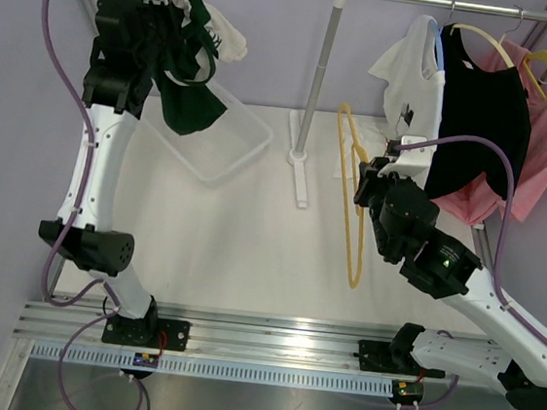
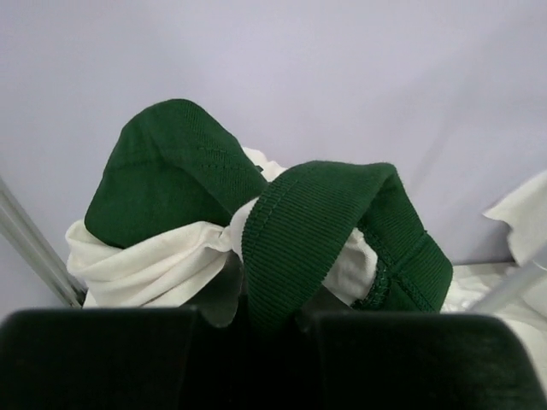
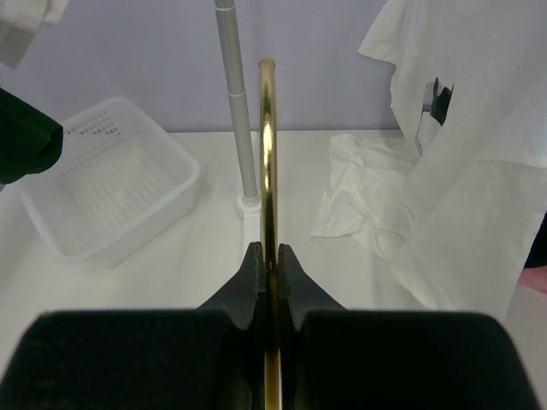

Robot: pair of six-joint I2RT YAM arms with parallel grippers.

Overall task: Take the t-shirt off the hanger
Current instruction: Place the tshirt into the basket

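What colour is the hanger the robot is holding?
Shiny gold. The hanger, pinched in the right gripper, shows best in the right wrist view.

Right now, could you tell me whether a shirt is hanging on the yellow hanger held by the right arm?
No, the yellow hanger is bare wire with no cloth on it; the green shirt hangs well apart.

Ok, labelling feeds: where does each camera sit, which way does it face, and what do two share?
Top external: above, behind the bases, looking down at the table; left arm and right arm show.
Left wrist: on left arm, facing the green t-shirt; left end effector grips it.
Right wrist: on right arm, facing the basket; right end effector grips the hanger.
Shared: basket, top and right wrist.
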